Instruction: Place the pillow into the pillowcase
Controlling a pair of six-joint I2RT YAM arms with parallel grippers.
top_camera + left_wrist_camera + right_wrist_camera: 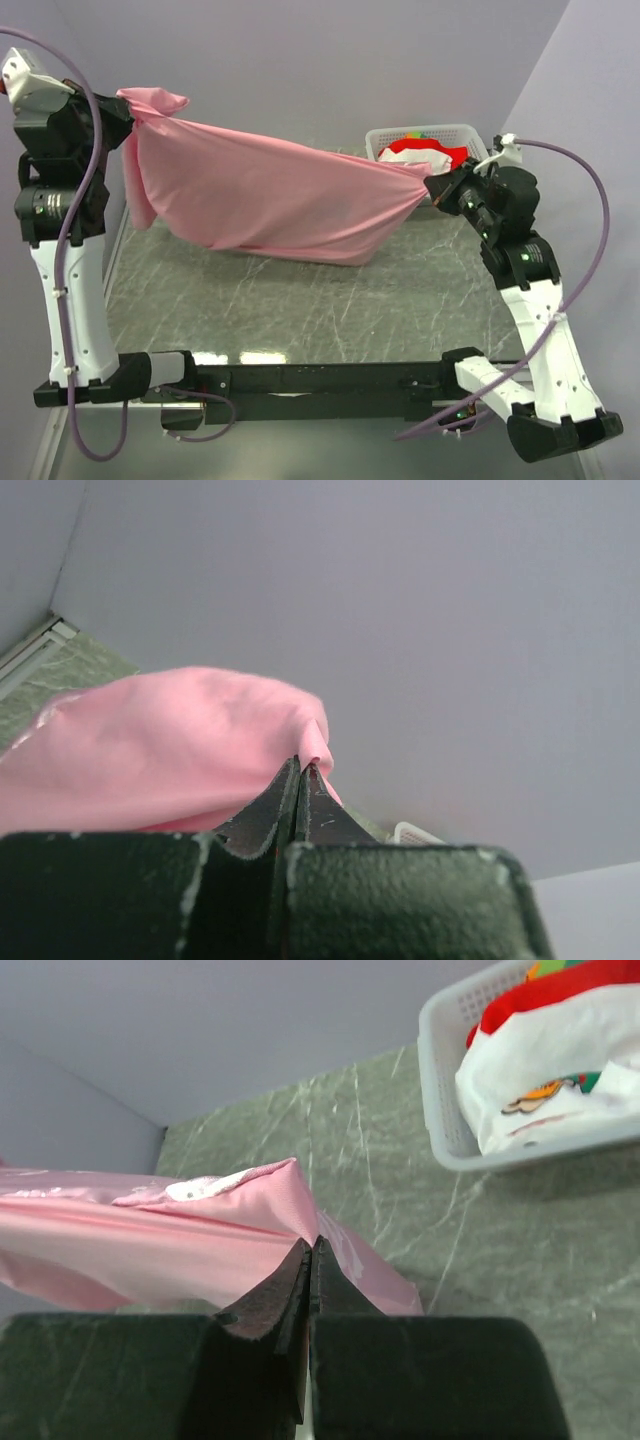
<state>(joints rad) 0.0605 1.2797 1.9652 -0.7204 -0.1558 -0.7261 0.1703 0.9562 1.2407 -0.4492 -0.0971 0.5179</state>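
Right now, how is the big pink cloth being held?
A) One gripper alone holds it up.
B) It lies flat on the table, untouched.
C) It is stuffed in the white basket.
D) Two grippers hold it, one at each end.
D: the left gripper is shut on one end of the pillowcase and the right gripper on the other, so it hangs stretched between them.
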